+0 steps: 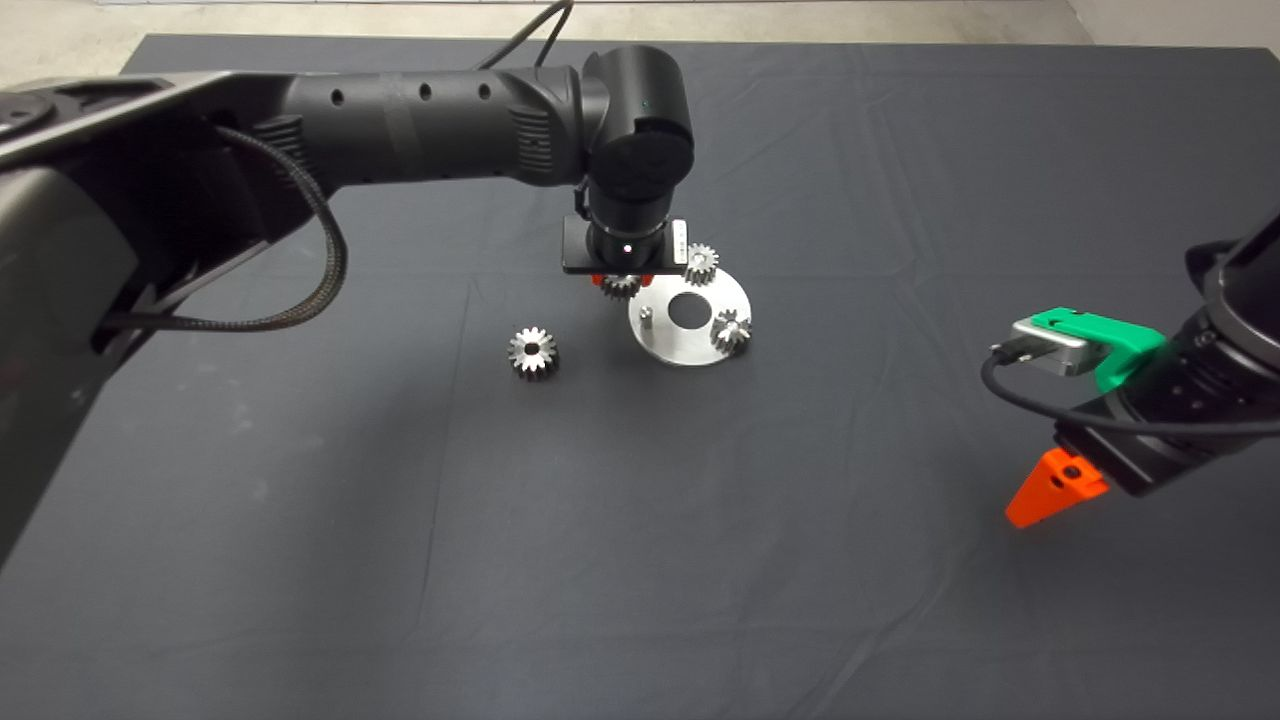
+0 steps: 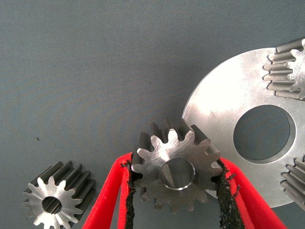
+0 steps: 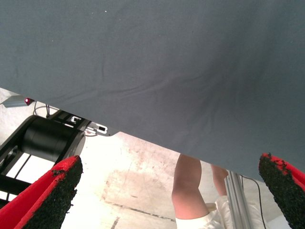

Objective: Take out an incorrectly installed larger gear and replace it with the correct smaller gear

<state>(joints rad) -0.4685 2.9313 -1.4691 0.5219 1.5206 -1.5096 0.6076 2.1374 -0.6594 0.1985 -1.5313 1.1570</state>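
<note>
My left gripper (image 1: 620, 283) hangs over the mat at the round steel plate's (image 1: 680, 345) far-left rim. It is shut on the smaller gear (image 2: 175, 172), a dull grey gear pinched between the two red fingers (image 2: 107, 195). This gear sits just off the plate (image 2: 219, 109), not on it. A bare pin (image 1: 647, 315) stands on the plate near that gear. The larger gear (image 1: 532, 352), with a pale shiny face (image 2: 53, 204), lies on the mat to the plate's left. My right gripper (image 1: 1050, 490) waits open at the right edge.
Two more gears (image 1: 701, 263) (image 1: 731, 330) sit on the plate around its large centre hole (image 1: 687, 311). In the right wrist view the mat's edge, the floor, a black machine base (image 3: 47, 138) and a person's leg (image 3: 190, 191) show between the open fingers.
</note>
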